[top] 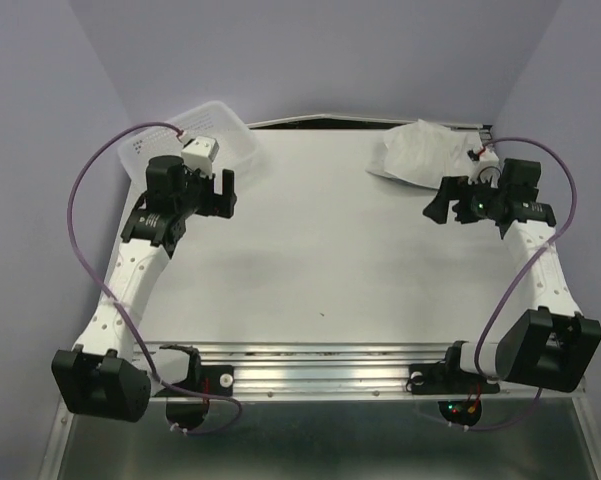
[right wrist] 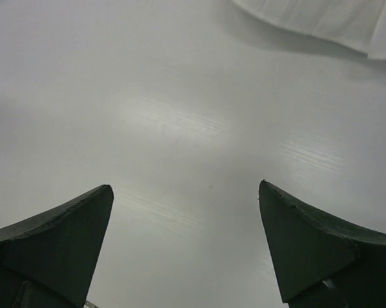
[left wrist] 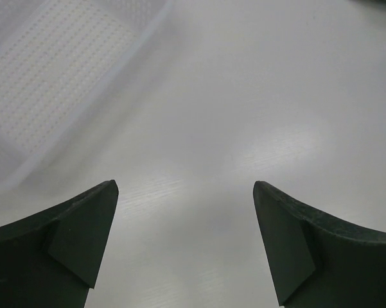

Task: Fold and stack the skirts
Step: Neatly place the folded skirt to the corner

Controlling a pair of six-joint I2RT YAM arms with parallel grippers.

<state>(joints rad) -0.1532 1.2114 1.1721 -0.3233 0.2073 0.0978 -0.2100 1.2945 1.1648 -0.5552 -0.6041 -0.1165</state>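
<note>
One skirt point(top: 415, 150), white and crumpled, lies on the surface point(top: 320, 260) at the upper right of the top view. It is just beyond the right gripper point(top: 442, 203), which is spread wide and grasps nothing. A white mesh basket point(top: 230, 110) sits at the upper left, its dotted floor showing in the left wrist view. The left gripper point(top: 223, 192) hangs released beside it.

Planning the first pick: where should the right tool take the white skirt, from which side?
Probably the near edge of the white skirt, from the near left: it lies low and exposed before the right tool, the rest bunched toward the back corner.
</note>
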